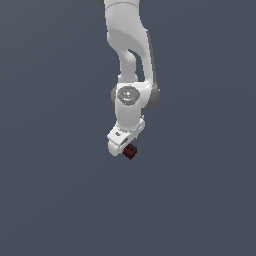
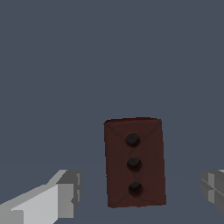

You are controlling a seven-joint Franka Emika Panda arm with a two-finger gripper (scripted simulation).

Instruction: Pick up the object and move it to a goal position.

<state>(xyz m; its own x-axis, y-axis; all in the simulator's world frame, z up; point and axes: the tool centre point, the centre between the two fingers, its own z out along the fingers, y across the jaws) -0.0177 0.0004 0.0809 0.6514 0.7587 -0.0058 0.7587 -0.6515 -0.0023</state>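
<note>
The object is a small dark red-brown rectangular block, and its facing side shows three small dark holes in a row. In the wrist view it lies between my two fingers, with a gap on each side. The left fingertip and the right fingertip stand wide apart, so my gripper is open and touches nothing. In the exterior view the block sits just under the white hand, and the gripper is right above it.
A plain dark grey-blue surface fills both views. The white arm comes down from the top of the exterior view. No other object or marker shows.
</note>
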